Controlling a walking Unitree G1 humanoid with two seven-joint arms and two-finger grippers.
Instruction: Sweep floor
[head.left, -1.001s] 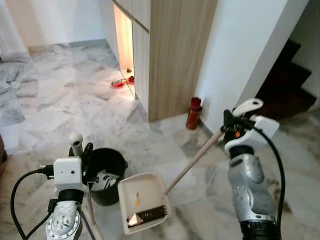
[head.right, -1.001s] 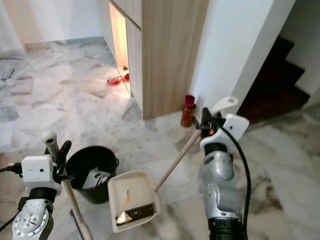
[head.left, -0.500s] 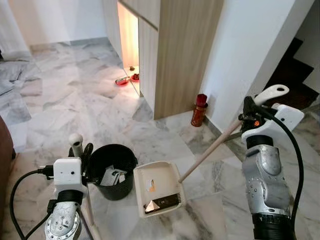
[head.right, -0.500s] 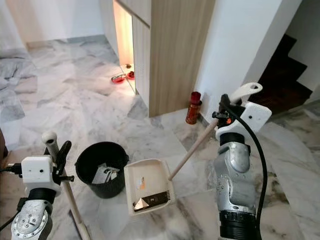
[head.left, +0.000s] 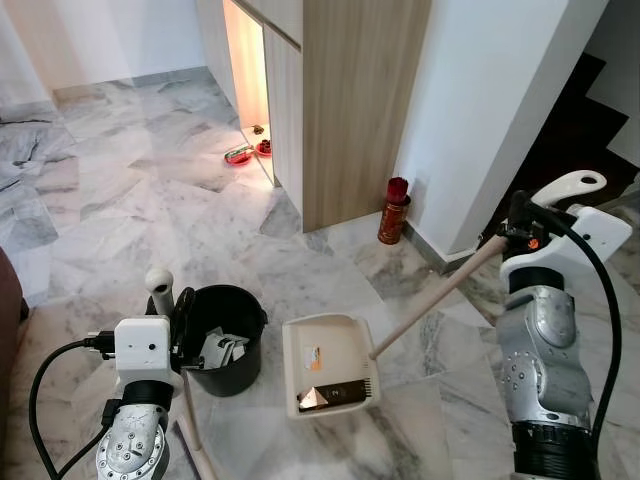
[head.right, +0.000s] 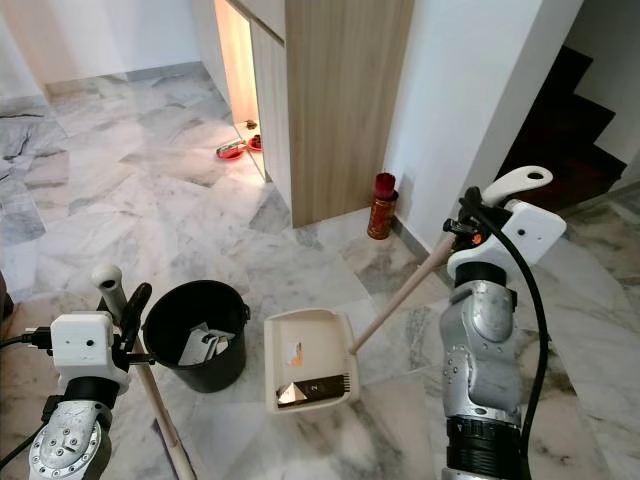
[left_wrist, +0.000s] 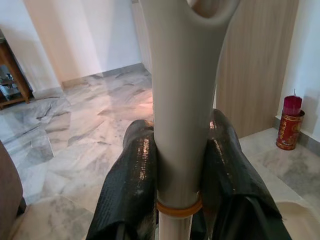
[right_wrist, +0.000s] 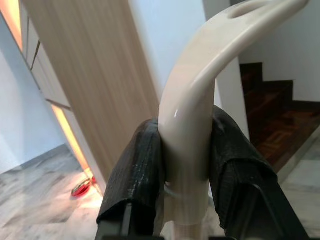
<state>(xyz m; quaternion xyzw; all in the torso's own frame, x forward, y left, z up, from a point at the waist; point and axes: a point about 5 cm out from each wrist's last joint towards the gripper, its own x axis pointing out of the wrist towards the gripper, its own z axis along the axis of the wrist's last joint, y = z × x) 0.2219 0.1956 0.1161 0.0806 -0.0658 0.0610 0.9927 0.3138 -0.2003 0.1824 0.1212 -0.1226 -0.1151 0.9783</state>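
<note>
The right gripper (right_wrist: 185, 150) is clamped on the curved top of the dustpan handle (head.left: 440, 300), its two black fingers pressed against either side, and the long wooden shaft slants down across the marble floor (head.left: 130, 200) to the dustpan (head.left: 330, 362), which hangs in the air just beside the black bin (head.left: 222, 325). A dark scrap and a small orange speck lie in the pan, and crumpled paper already rests inside the bin. The left gripper (left_wrist: 182, 165) is closed around the grey handle of the broom (head.left: 160, 290), which stands nearly upright close to the bin's near side; the broom's head is out of sight below. By the look of it the sweeping has reached the emptying stage: the litter is gathered and the pan waits next to the bin. The next move likely calls for the right arm, already holding the pan up off the floor by its long handle, to carry its lip over the bin's rim and tip it, keeping the pan level until then so nothing slides back onto the floor.
</note>
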